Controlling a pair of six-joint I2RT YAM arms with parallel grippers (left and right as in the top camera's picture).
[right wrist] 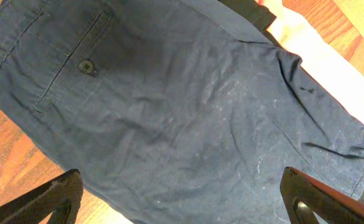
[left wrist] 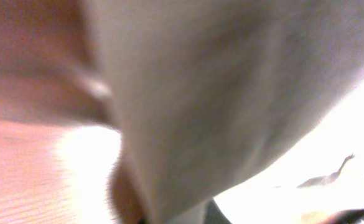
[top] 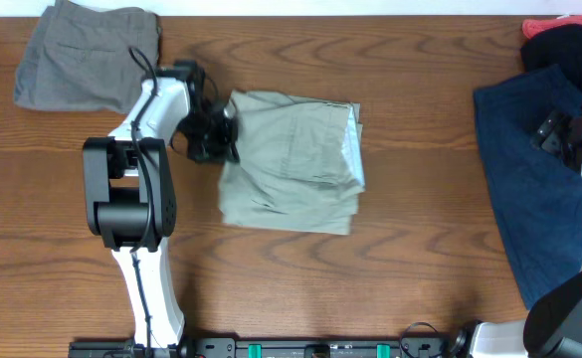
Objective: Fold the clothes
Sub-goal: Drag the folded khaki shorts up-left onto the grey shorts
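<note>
This looks like a robotics lab bench, not a home. A wood-grain table (top: 420,259) has two robot arms, the left arm (top: 131,199) and the right arm (top: 574,313), mounted at a black rail (top: 320,349) along its near edge. Grey shorts (top: 87,55), khaki shorts (top: 291,159) and navy shorts (top: 539,199) lie spread apart on it.

Overhead looks straight down at the table (top: 420,249); both wrist views hug the clothes (right wrist: 169,124).

No readable text, labels or numbers anywhere.
</note>
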